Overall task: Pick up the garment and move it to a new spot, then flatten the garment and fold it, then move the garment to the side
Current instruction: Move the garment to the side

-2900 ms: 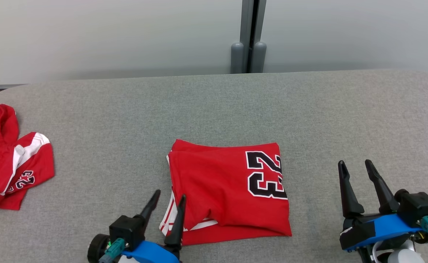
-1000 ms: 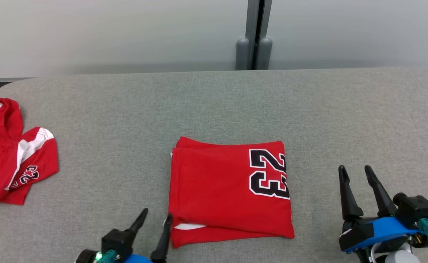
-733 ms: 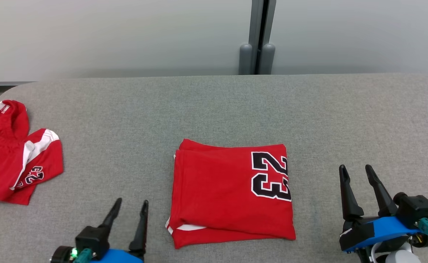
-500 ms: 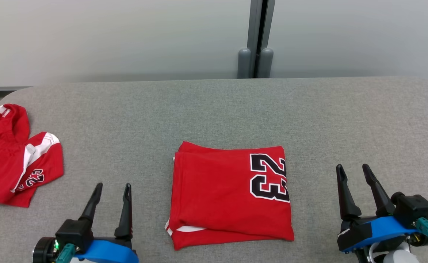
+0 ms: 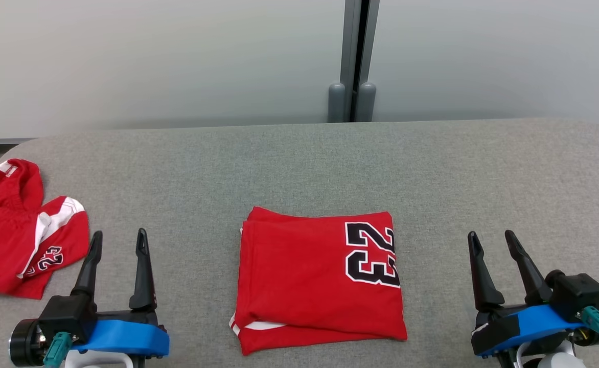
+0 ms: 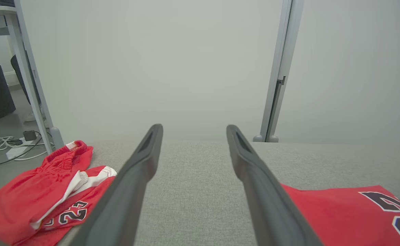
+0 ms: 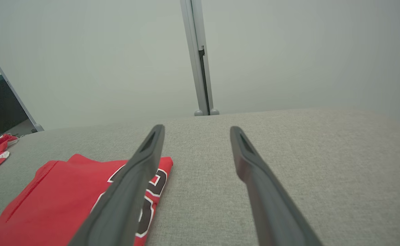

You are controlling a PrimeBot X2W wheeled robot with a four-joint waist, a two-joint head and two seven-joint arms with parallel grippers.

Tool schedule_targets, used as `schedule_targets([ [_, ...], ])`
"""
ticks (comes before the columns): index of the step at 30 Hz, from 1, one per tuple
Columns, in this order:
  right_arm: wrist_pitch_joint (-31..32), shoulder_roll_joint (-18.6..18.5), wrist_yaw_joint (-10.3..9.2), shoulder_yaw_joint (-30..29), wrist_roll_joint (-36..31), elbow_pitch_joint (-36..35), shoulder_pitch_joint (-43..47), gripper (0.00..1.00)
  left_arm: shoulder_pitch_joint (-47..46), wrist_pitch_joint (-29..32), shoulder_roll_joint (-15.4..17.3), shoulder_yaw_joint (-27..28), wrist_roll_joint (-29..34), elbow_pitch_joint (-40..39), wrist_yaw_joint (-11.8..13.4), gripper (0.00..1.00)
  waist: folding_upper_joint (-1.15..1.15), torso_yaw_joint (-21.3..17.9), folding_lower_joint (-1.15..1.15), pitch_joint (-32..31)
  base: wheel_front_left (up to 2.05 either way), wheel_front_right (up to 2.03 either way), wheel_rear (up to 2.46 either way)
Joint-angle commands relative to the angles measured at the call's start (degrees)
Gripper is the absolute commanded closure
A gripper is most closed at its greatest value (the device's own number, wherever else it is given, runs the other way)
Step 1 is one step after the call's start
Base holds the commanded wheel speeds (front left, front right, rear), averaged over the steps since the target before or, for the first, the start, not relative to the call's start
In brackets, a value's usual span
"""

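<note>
The garment [image 5: 309, 276] is a red jersey with a black "23", folded into a neat rectangle in the middle of the grey table [image 5: 299, 163]; it also shows as the garment [image 6: 340, 212] and the garment [image 7: 60, 198] in the wrist views. My left gripper [image 5: 118, 241] stands open to its left, apart from it, nothing between its fingers. My right gripper [image 5: 491, 239] stands open to the right of the garment, also empty. In the wrist views the left gripper [image 6: 192, 131] and right gripper [image 7: 197, 132] hold only air above the table.
A second red garment [image 5: 18, 227] with white trim lies crumpled at the table's far left edge, close to my left gripper. A pale wall with a grey post [image 5: 351, 61] runs behind the table. Cables [image 6: 2, 147] lie on the floor beyond the left edge.
My left gripper has drawn away from the garment's near left corner to the left, now well apart from it. The right gripper has stayed put. The camera shifted slightly.
</note>
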Motion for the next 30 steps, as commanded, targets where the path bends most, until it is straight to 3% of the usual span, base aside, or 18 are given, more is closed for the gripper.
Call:
schedule_targets([
  [1, 0.37, -0.03, 0.01, 0.00, -0.50, -0.54, 1.18, 0.00, -0.14, -0.25, 0.05, 0.85, 0.61, 0.38, -0.39, 0.00, 0.00, -0.07, 0.00, -0.33, 0.00, 0.00, 0.00],
  [11, 1.80, -0.03, 0.01, -0.51, -1.24, -2.31, 3.44, 0.00, 1.25, -0.25, 0.47, 1.67, 3.20, 2.82, -1.06, 0.00, 0.00, -0.03, 0.00, -1.46, 0.00, 0.00, 0.00],
  [30, 2.71, -0.03, 0.02, -0.30, -1.55, -4.48, 4.49, 0.00, 1.10, -0.26, -0.01, 2.20, 2.59, 4.29, -0.95, 0.00, 0.00, 0.03, 0.00, -1.15, 0.00, 0.00, 0.00],
])
